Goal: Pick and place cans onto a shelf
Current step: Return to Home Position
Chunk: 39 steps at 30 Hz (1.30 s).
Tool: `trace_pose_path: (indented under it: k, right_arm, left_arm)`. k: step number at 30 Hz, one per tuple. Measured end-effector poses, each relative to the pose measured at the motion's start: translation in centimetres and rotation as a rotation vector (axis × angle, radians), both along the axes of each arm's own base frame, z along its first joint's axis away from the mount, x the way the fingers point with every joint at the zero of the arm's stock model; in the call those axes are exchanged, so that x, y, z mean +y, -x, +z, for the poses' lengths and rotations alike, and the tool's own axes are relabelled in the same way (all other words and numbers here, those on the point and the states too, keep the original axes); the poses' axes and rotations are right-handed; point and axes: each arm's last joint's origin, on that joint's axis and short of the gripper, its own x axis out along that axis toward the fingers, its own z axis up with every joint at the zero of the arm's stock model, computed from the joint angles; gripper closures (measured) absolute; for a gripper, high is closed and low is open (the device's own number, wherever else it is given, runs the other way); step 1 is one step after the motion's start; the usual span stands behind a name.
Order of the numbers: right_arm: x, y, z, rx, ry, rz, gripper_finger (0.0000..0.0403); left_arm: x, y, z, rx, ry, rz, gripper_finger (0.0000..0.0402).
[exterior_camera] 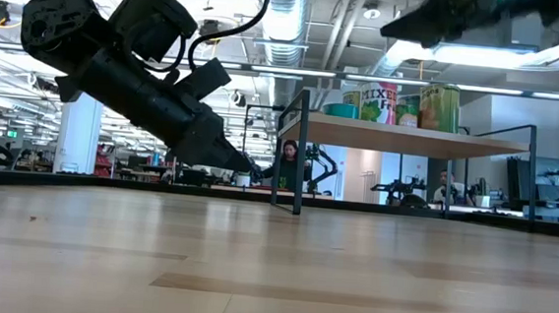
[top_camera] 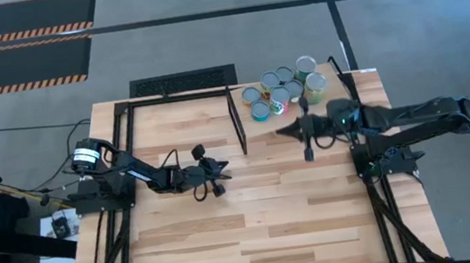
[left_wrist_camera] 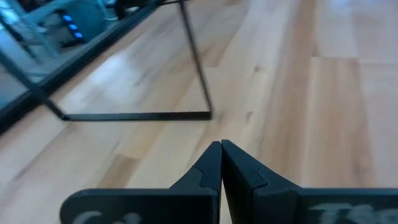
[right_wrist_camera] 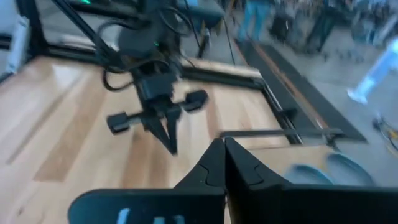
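Several cans [top_camera: 284, 89] with coloured labels stand close together on the shelf, a light wood board [exterior_camera: 399, 137] raised on a thin black frame [top_camera: 237, 122] at the table's far right. They also show in the low view [exterior_camera: 402, 104], and two grey tops [right_wrist_camera: 311, 173] show in the right wrist view. My right gripper [top_camera: 282, 130] hangs shut and empty above the shelf's near side, just near of the cans, pointing toward the table's left. My left gripper [top_camera: 225, 176] is shut and empty, low over the table's middle, left of the frame's foot [left_wrist_camera: 205, 115].
Low black rails run along the table's edge at the far left. Bare planked tabletop [top_camera: 274, 225] fills the near half. Cables and the left arm's base [top_camera: 124, 197] sit at the left edge. People and other equipment show in the room behind.
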Motion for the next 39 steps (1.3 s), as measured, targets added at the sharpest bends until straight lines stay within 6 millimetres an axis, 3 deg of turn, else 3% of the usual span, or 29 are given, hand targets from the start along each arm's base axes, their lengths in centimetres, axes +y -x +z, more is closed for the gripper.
trace_pose_path:
  k: [8,14,20,27,39]
  right_arm:
    - [1.9,1.2,-7.1,-0.205,-0.079,0.049,0.0395]
    - [2.7,2.9,-10.5,-0.203,-0.142,0.047,0.039]
    - [3.2,4.2,-11.2,-0.22,-0.152,0.079,0.0393]
    - [3.1,6.1,-11.5,-0.305,-0.109,0.078,0.0393]
    - [2.7,7.3,-11.7,-0.301,-0.098,0.033,0.0392]
  left_arm:
    - [-0.6,-0.6,1.1,-0.116,0.071,-0.191,0.0401]
    - [-1.0,-0.9,1.7,-0.171,0.073,-0.297,0.0401]
    - [-1.5,0.3,3.7,-0.236,0.104,-0.421,0.0401]
    - [-1.1,4.3,6.4,-0.353,0.105,-0.422,0.0401]
    - [-0.2,12.0,5.4,-0.446,0.186,-0.432,0.0401]
